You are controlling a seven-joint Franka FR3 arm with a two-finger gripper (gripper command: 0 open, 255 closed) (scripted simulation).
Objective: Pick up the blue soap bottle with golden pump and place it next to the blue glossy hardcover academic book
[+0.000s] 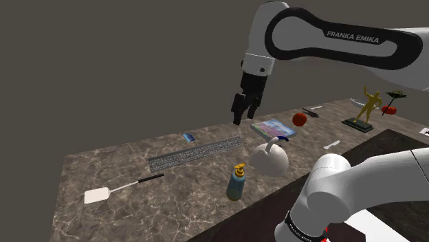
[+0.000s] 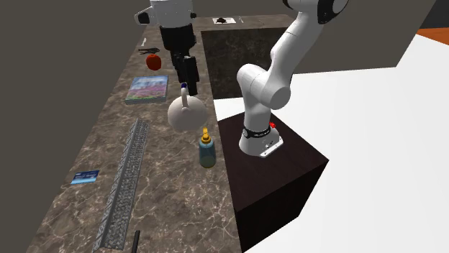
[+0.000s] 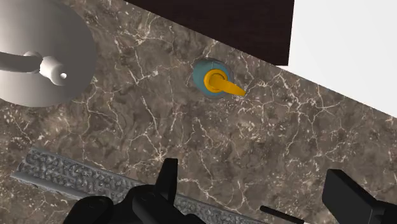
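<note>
Shoulder view, nearest first: the blue soap bottle [image 1: 236, 185] stands upright close to the counter's [image 1: 103, 165] near edge, with its golden pump [image 1: 239, 167] on top. Just beyond it sits a white teapot [image 1: 269, 159], near but not touching. Farther back a long grey patterned strip [image 1: 196, 153] lies across the marble. Past that the blue book [image 1: 273, 128] lies flat, with a red apple [image 1: 300, 119] just beside it.

The gripper [image 1: 245, 108] hangs high over the counter, well apart from the bottle. In the wrist view its fingers [image 3: 167, 184] stand wide apart with nothing between them, so it is open and empty. The strip passes beneath them and the bottle lies ahead, seen from above with the pump spout jutting to one side.

The bottle looks rigid and smooth, so probably slippery, and likely of modest weight. Being tall on a small base, it would tip at a sideways nudge. The pump looks like the weak part and a poor hold. The better grip is across the round body below the neck, squarely through its middle, with the fingers kept clear of the spout and the teapot.
</note>
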